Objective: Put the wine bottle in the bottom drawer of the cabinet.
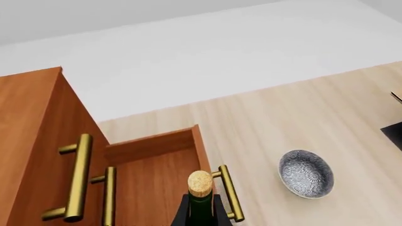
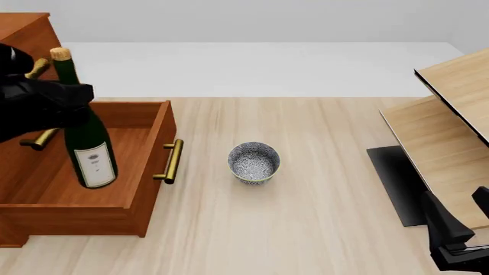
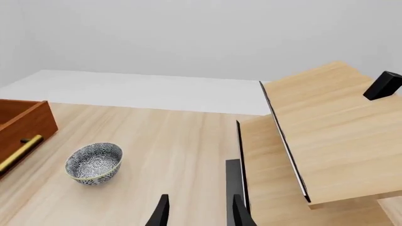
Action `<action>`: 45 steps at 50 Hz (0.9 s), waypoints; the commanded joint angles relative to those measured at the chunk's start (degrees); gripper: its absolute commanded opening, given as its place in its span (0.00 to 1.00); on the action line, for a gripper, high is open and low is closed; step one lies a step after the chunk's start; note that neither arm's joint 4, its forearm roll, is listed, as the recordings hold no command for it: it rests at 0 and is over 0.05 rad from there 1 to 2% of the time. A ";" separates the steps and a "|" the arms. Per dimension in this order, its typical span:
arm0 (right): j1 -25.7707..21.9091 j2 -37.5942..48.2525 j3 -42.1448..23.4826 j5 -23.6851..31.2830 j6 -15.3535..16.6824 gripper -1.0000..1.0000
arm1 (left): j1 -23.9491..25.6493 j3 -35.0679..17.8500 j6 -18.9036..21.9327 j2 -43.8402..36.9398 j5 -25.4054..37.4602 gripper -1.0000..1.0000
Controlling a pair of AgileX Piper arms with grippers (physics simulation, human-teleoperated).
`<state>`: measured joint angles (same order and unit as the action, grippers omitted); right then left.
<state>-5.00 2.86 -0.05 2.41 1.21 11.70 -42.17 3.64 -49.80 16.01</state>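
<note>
Left gripper (image 2: 57,97) clamped on bottle (image 2: 86,137) neck, bottle upright over open bottom drawer (image 2: 145,166). Right gripper (image 3: 197,212) parted, empty. Bowl (image 2: 253,162) beside drawer.

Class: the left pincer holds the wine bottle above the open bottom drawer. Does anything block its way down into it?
Nothing visible does. The wine bottle hangs in the left pincer over the bottom drawer, whose wooden floor shows bare.

wine bottle (image 2: 86,134) upright above open bottom drawer (image 2: 91,166)
</note>
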 commanded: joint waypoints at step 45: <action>0.17 0.38 0.01 -0.17 0.24 1.00 | -3.09 4.13 -3.16 -8.72 -13.81 0.00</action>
<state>-4.84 3.47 -0.04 2.06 1.41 8.89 -37.79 2.51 -57.27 7.13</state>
